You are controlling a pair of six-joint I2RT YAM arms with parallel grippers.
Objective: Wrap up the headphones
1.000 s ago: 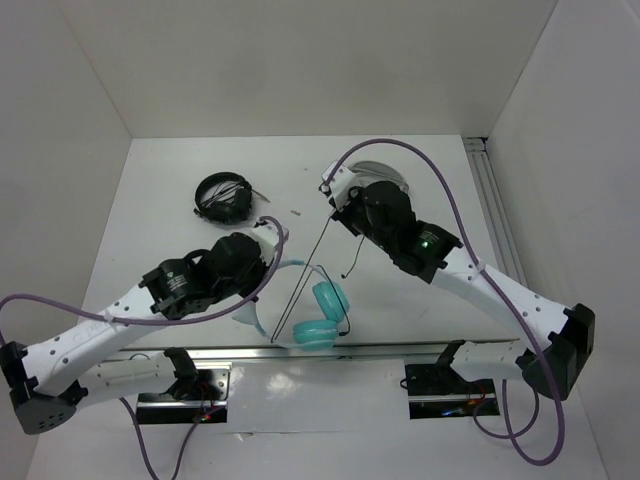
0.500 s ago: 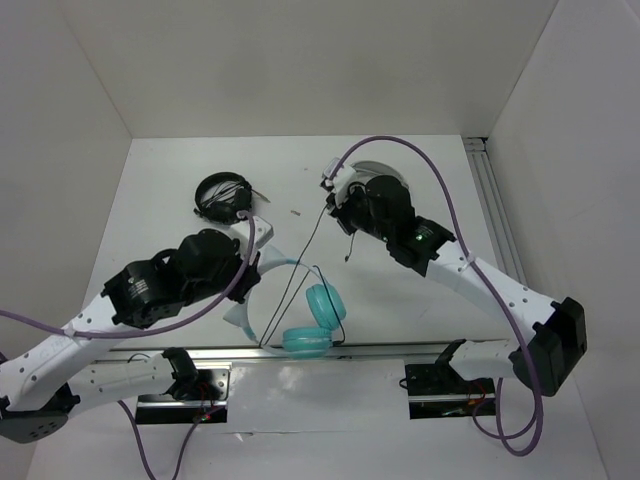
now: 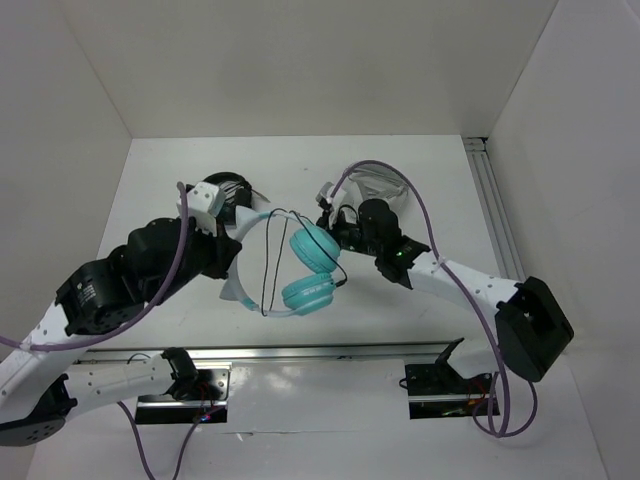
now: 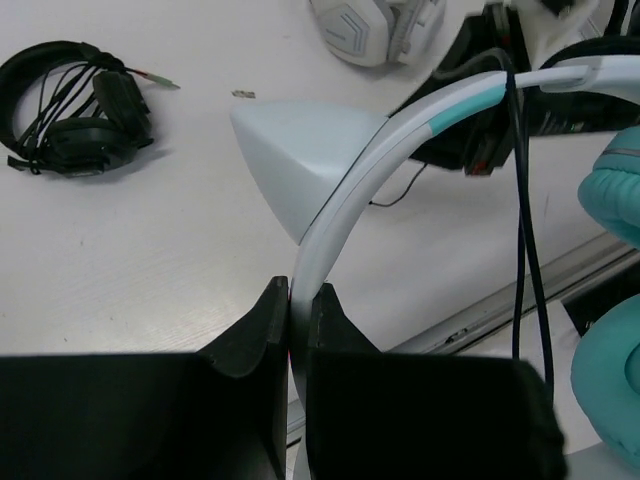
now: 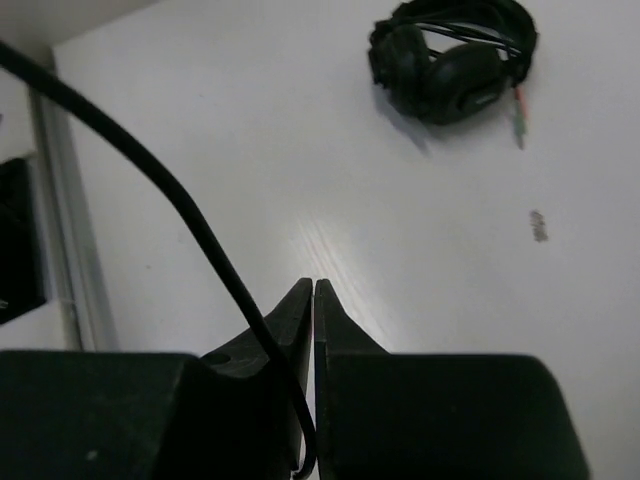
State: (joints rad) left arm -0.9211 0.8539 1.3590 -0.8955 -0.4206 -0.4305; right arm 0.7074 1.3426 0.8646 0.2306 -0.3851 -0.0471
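Note:
The headphones (image 3: pixel 308 270) hang in the air over the middle of the table, with teal ear cups (image 4: pixel 612 195) and a pale headband (image 4: pixel 345 195) bearing a cat-ear point (image 4: pixel 290 150). My left gripper (image 3: pixel 236 258) (image 4: pixel 298 295) is shut on the headband near that point. The thin black cable (image 3: pixel 270 262) (image 5: pixel 150 165) loops across the headband and runs to my right gripper (image 3: pixel 330 222) (image 5: pixel 314 284), just right of the upper ear cup. Its jaws are pressed together, with the cable pinched deep between them.
All-black headphones (image 3: pixel 228 190) (image 5: pixel 455 60) lie at the back left, partly behind my left wrist. Grey-and-white headphones (image 3: pixel 380 185) (image 4: pixel 380 25) lie behind the right gripper. A metal rail (image 3: pixel 300 352) runs along the near edge and another (image 3: pixel 492 210) along the right.
The left arm has lifted the headphones from the near edge up and toward the table's middle. The right gripper, with the cable, has come forward and closer to the ear cups.

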